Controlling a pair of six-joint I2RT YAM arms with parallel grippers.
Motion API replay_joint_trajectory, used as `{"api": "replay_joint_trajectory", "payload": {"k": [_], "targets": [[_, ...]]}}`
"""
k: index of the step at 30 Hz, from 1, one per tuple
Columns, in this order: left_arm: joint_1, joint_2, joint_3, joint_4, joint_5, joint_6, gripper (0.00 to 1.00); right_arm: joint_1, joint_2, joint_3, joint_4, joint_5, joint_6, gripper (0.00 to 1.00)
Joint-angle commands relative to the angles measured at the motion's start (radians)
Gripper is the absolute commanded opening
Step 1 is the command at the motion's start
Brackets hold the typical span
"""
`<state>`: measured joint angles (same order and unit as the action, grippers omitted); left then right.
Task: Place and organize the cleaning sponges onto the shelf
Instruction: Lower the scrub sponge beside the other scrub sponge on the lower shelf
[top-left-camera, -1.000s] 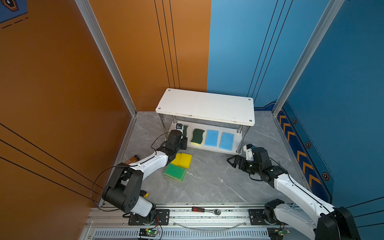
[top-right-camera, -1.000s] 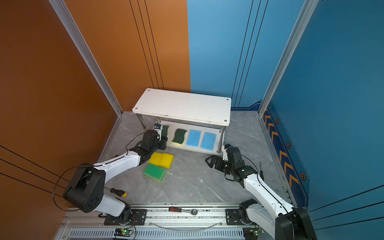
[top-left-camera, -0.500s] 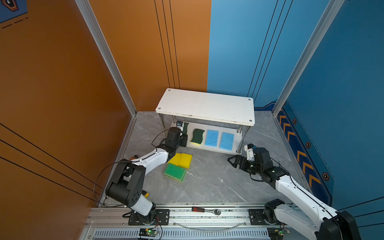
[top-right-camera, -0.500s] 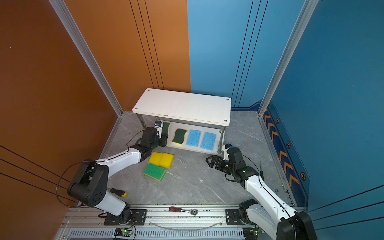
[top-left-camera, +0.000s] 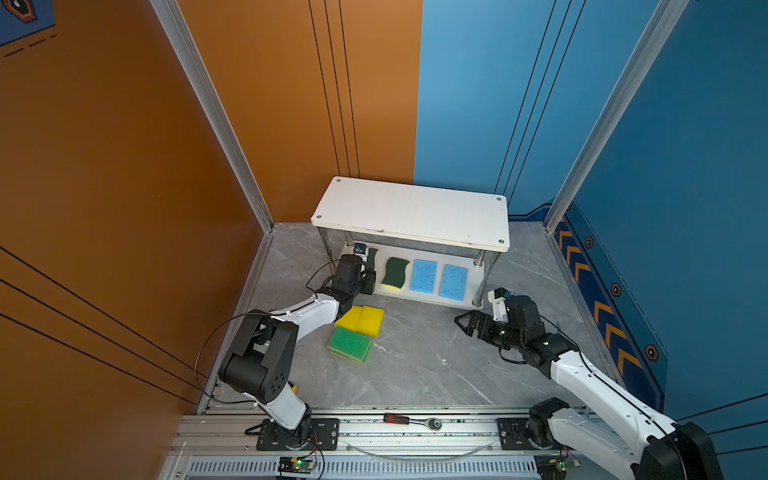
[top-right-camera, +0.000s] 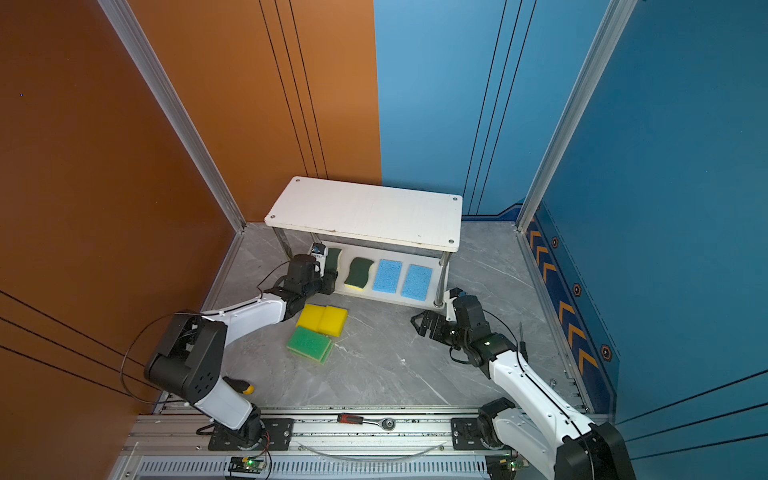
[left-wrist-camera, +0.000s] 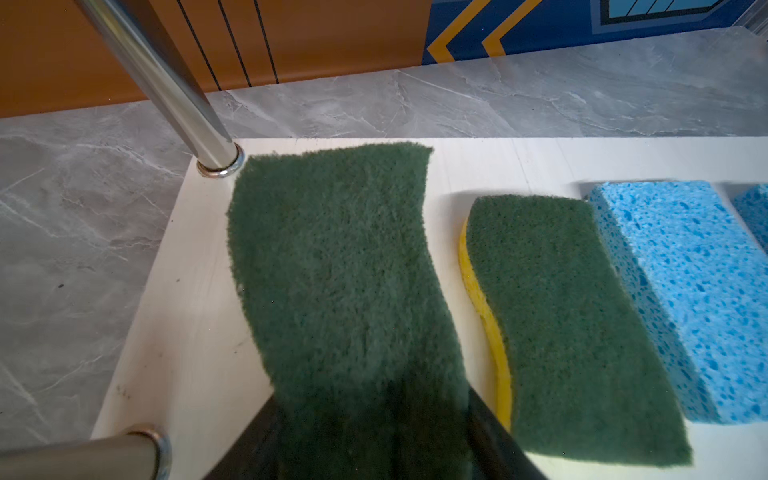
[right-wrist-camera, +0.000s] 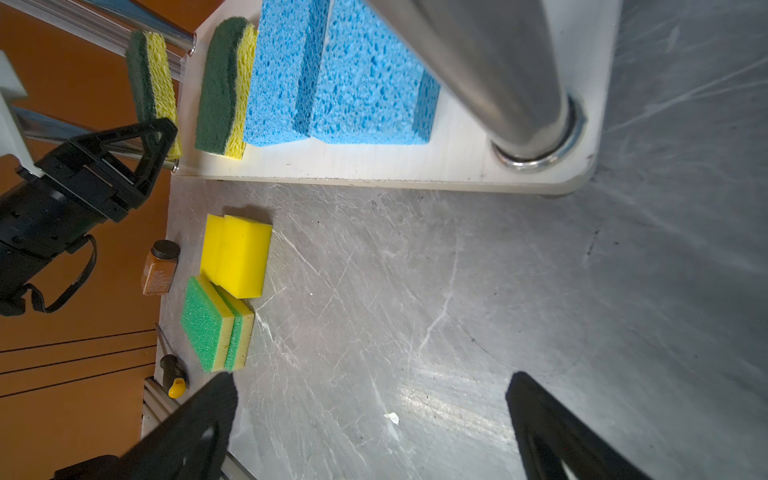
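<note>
**Left hand (top-left-camera: 371, 273) grips a dark green sponge (left-wrist-camera: 340, 270) at the shelf (top-left-camera: 411, 216)**

A two-tier white shelf with metal posts stands at the far side of a grey marble bench (top-left-camera: 415, 374). The left hand reaches under the top board at the shelf's left end. Its fingers are pinching the near end of the dark green sponge. This sponge stretches over the left end of the lower board, its far corner just beside the far left post. Whether it rests on the board cannot be told.

To its right on the lower board lie a second dark green sponge (top-left-camera: 395, 272) with a yellow underside, then two blue sponges (top-left-camera: 423, 275) side by side.

On the bench in front of the shelf's left end, two yellow sponges (top-left-camera: 360, 320) touch each other. Just nearer lie two light-green-topped sponges (top-left-camera: 349, 343), overlapping.

The right hand (top-left-camera: 463, 326) hangs over bare bench near the shelf's near right post, fingers spread wide and empty.
</note>
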<state>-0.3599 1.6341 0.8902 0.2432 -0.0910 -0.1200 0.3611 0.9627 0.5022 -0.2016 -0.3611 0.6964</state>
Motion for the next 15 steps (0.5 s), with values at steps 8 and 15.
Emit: {"api": "replay_joint_trajectory", "payload": {"k": [8, 15], "targets": [[0.018, 0.032, 0.029, 0.011, 0.039, 0.021, 0.57, 0.007, -0.009, -0.004, 0.004, 0.022, 0.01, 1.0], [0.018, 0.038, 0.025, 0.009, 0.037, 0.021, 0.58, 0.007, -0.009, -0.008, 0.006, 0.022, 0.007, 1.0]]}}
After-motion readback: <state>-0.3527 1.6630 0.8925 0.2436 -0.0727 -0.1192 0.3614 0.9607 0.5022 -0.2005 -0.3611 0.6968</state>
